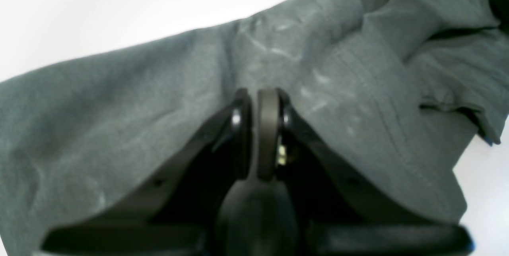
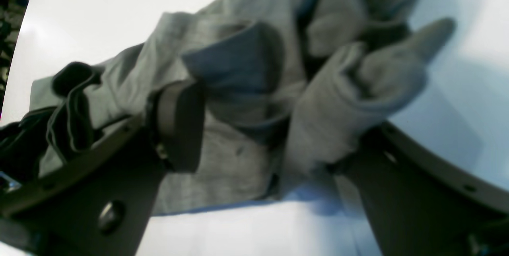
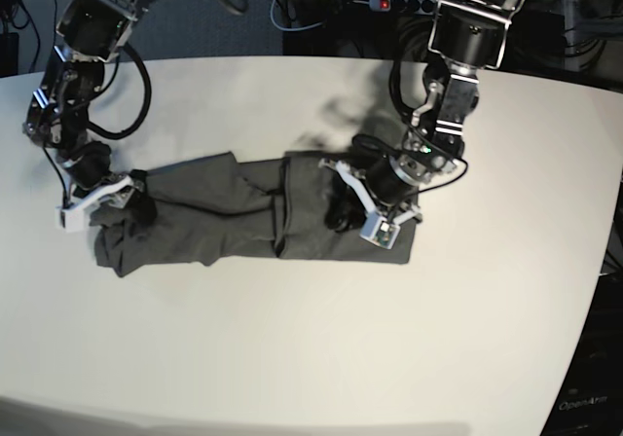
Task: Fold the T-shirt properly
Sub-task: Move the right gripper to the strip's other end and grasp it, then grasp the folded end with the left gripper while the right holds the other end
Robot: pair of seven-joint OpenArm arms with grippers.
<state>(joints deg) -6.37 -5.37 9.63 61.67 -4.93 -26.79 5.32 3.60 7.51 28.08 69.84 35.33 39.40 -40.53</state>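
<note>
T-shirt (image 3: 243, 217) bunched in a long band on white counter (image 3: 311, 348). Left jaws clenched, pressing down on shirt. Right jaws spread wide, bunched cloth between them.

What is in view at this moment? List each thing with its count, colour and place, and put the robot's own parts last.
T-shirt: one, dark grey, stretched in a long bunched band across the middle of the table, between the two arms.
Table: one, white, under everything.
Power strip: one, dark with a red switch light, behind the table's far edge.
Cables: several, black, on the floor behind the table.
Left end effector: one, black, shut, lying on the shirt at the band's end on the base view's right.
Right end effector: one, black, jaws wide apart with bunched shirt cloth between and over them, at the band's other end; a firm hold cannot be told.
</note>
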